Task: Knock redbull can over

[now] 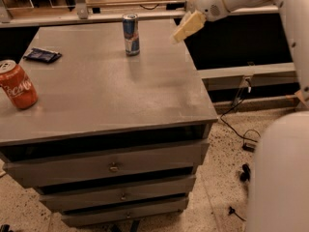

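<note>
The redbull can point(131, 34) stands upright near the back middle of the grey cabinet top point(106, 86). It is slim, blue and silver with a silver top. My gripper point(186, 28) hangs above the cabinet's back right edge, to the right of the can and apart from it, a can's height or so away. Its pale fingers point down and left toward the can.
A red Coca-Cola can point(18, 85) stands at the left front of the top. A flat dark blue packet point(42, 55) lies at the back left. Cables point(241, 129) trail over the floor on the right. Shelving runs behind the cabinet.
</note>
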### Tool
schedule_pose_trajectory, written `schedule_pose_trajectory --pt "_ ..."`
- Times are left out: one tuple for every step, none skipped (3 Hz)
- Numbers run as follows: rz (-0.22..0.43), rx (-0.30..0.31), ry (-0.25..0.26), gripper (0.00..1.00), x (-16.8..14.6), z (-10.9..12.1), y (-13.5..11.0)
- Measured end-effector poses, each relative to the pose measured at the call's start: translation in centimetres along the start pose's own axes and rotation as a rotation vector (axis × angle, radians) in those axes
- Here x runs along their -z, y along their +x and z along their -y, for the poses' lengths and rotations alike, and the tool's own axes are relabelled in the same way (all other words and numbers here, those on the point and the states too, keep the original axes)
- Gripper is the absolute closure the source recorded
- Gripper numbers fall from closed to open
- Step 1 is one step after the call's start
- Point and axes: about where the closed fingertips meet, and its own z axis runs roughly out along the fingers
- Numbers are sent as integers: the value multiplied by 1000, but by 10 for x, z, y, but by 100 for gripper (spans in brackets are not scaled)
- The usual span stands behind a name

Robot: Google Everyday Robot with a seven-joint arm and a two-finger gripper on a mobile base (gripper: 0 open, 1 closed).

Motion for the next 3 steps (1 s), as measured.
schedule_pose_trajectory --pt "157 -71 -12 0 -46 25 -7" --pt "223 -122 -60 0 -80 27 -14" --pt "281 -167 -105 0 -108 24 -25"
